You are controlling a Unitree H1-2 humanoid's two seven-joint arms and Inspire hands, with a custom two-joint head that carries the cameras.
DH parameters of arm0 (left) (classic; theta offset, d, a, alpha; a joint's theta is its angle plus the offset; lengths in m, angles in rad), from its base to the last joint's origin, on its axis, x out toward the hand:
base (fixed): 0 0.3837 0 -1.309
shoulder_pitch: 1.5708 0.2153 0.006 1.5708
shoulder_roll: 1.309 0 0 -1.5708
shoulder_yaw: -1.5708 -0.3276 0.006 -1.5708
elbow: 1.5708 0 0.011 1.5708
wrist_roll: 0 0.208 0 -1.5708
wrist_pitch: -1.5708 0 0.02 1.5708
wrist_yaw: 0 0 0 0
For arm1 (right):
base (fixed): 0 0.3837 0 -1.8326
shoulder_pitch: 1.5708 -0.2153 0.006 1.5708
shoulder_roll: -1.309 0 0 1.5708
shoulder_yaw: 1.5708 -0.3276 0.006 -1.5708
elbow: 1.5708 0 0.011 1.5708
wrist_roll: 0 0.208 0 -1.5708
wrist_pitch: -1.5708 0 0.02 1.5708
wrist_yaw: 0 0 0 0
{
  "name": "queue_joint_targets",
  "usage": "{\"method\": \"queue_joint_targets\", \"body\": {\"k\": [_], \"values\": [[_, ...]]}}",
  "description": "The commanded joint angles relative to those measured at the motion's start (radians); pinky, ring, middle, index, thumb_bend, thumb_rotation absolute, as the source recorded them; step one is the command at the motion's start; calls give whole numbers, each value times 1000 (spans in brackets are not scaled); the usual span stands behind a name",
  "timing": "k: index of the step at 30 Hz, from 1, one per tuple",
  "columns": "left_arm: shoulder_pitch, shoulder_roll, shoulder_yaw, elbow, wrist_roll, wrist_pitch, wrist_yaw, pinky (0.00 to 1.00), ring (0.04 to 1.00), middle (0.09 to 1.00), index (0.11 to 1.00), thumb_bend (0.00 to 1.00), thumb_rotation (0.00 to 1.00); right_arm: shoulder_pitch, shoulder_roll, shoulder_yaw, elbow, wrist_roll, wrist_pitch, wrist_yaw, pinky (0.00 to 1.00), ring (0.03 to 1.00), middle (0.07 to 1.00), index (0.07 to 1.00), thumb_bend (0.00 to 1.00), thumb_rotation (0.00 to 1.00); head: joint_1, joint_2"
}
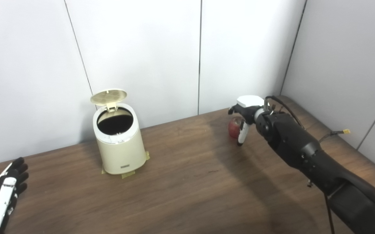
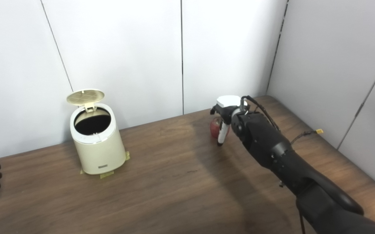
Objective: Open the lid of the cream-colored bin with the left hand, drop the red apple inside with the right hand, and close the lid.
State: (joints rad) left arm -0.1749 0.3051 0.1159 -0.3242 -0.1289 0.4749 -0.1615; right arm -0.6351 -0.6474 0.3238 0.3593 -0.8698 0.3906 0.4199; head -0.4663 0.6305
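Even, bright overhead light fills both views, sharp throughout. The right arm (image 1: 291, 143) throws a soft, broad shadow across the desk (image 1: 187, 195). The white walls (image 1: 142, 48) show mild glare.

Bin (image 2: 98, 146) lid (image 2: 85, 96) up, right robot hand (image 2: 224, 114) around apple (image 2: 215, 126)

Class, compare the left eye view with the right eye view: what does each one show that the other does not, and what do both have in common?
Only the left eye view shows the left hand with its white back and part of the forearm; there its fingers lie straight and apart.

Only the right eye view cuts that hand down to dark fingertips at the picture's edge.

Both show the cream-colored bin with its lid standing open, tape at its base, the wooden table, and the right hand over the red apple.
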Motion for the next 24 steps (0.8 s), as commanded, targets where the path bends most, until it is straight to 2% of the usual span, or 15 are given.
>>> {"method": "queue_joint_targets", "body": {"k": [1,7,11,14,20,24], "values": [[-24,19,2,-39,-19,-6,15,971,964,961,968,380,850,-39,-28,-14,-5,-1,-9,-35,721,848,846,807,944,138,0,1],[-24,26,-7,-43,-25,-6,32,972,966,957,966,405,831,-29,-18,-28,-1,27,-11,-59,739,863,856,793,937,134,4,9],[-20,35,-14,-54,-36,-5,44,952,954,947,962,401,826,-12,2,-75,11,78,1,-110,755,867,858,784,919,149,5,14],[-16,47,-18,-58,-52,-5,49,963,953,942,965,383,830,1,13,-104,13,104,0,-149,757,833,836,774,916,136,1,16],[-11,63,-29,-60,-67,-5,68,968,947,928,964,385,822,17,16,-116,21,120,6,-182,754,823,829,787,902,133,6,22],[-13,72,-40,-61,-71,-5,79,950,950,934,959,393,813,32,25,-130,10,154,-1,-195,719,783,800,773,911,111,7,26]]}}
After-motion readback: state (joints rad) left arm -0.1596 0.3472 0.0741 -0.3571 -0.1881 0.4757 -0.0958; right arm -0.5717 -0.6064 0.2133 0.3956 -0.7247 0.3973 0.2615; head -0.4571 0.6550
